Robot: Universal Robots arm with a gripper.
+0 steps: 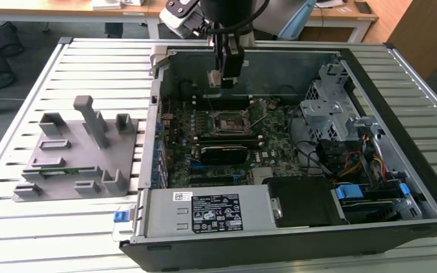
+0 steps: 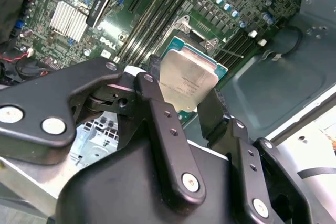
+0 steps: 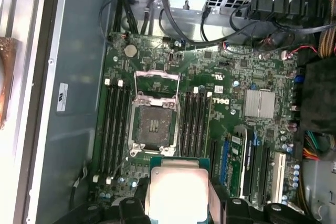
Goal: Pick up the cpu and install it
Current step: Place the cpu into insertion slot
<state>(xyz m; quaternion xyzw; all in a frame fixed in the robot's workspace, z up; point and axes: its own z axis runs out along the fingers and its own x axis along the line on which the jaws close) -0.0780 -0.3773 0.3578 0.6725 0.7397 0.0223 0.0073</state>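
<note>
My tool (image 2: 181, 82) is clamped on the cpu (image 2: 191, 74) by 2 opposite edges. It holds the chip in the air inside the open computer case (image 1: 279, 65), above the motherboard (image 3: 226, 77) and just short of the open socket (image 3: 152, 124). The socket's metal frame (image 3: 156, 80) stands lifted. I judge alignment to be the danger: if the chip lands off-centre, turned the wrong way or not level, it could bend socket contacts. My fingers could also catch the raised frame or the memory slots (image 3: 194, 114) just beside it.
</note>
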